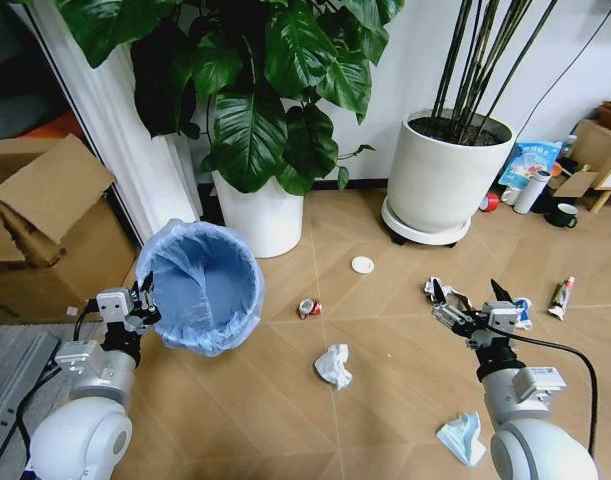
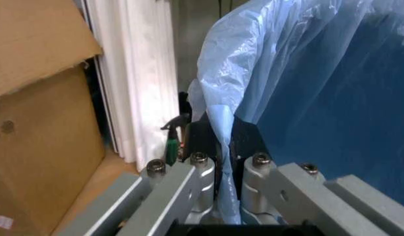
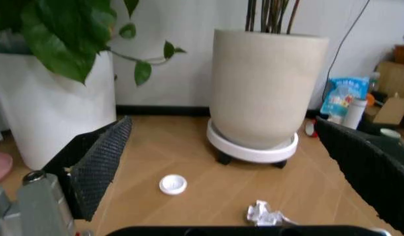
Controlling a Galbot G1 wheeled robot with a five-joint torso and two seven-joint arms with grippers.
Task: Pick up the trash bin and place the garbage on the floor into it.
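Nearest the head camera are the two arms, low in the head view. The left gripper (image 1: 143, 303) is clamped on the rim of the bin (image 1: 207, 285); the left wrist view shows its fingers (image 2: 202, 169) pinched narrow on a fold of the blue liner (image 2: 254, 73). The bin hangs at the robot's left, tilted so its mouth faces the camera, and whether its base touches the floor (image 1: 285, 400) cannot be told.

The right gripper (image 1: 466, 297) hovers with its jaws wide and nothing between them, pointing forward and slightly down over the floor at the robot's right.

The garbage lies scattered:
- a paper wad (image 1: 334, 366) near the middle, about midway between the two arms
- a red can (image 1: 309, 308) just right of the bin
- a white lid (image 1: 362, 265) farther off, toward the big pot (image 1: 445, 180)
- wrappers (image 1: 447, 292) just beyond and under the right gripper
- a blue-white wrapper (image 1: 463, 438) close beside the right arm
- a tube (image 1: 562, 297) well to the right, its long axis running away from the robot

The relation that matters, as I judge it: the free right gripper is the nearer one to most of the litter, which lies ahead of and below it, while the bin sits well apart to the left. Anything picked up must therefore cross the floor leftward to reach the bin's mouth.
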